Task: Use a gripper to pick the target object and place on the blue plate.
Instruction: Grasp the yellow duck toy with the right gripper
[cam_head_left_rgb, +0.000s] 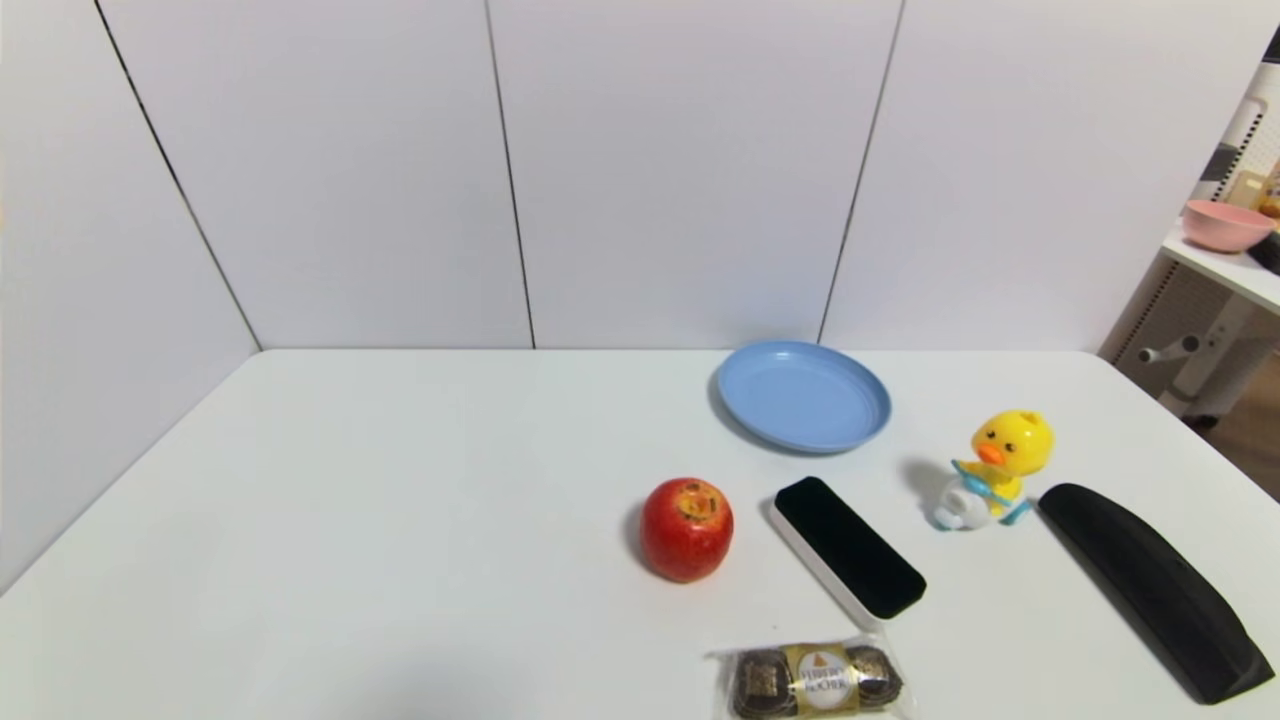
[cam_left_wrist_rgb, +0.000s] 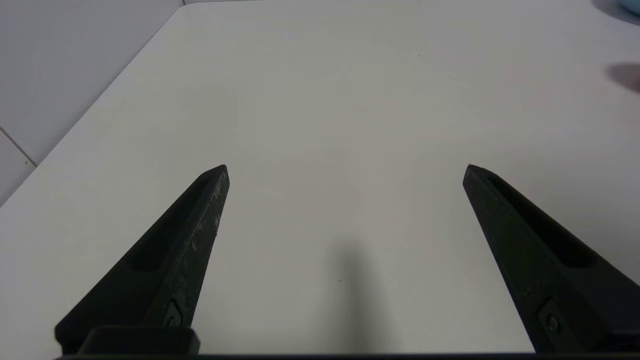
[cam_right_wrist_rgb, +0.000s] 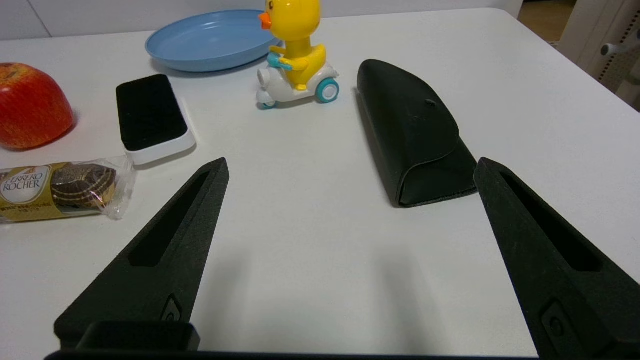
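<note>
Right gripper (cam_right_wrist_rgb: 352, 165) wide and holding nothing, duck (cam_head_left_rgb: 1012, 445) on the table ahead of it

Neither gripper shows in the head view; the wrist views show only their black, tapering fingers, with long hollows in their sides. Left gripper (cam_left_wrist_rgb: 346, 172) is over the smooth white table (cam_head_left_rgb: 400, 500), its fingers wide apart with nothing between them. At the edge of its view, the frame cuts a blue thing and a reddish one to slivers.

From the right gripper, the apple (cam_head_left_rgb: 686, 530) lies ahead and well to the left, round, red and glossy, its side cropped in the right wrist view. Nearer, also left, are the chocolates (cam_head_left_rgb: 820, 680) in crinkly clear wrap; both views cut them off. The blue plate (cam_head_left_rgb: 805, 395), shallow and round, is farthest ahead on the table, left of the duck; in the right wrist view the duck hides part of its rim. The block (cam_head_left_rgb: 850, 550), black-topped and white-sided with rounded corners, is ahead-left.

Shiny yellow, on a white base with blue-rimmed wheels, the duck stands upright straight ahead, apart from the plate; the right wrist view crops its head. Nearer and slightly right, the case (cam_head_left_rgb: 1150, 590) is black, creased and leathery. One fingertip overlaps its corner in view; whether they touch, I cannot tell.
</note>
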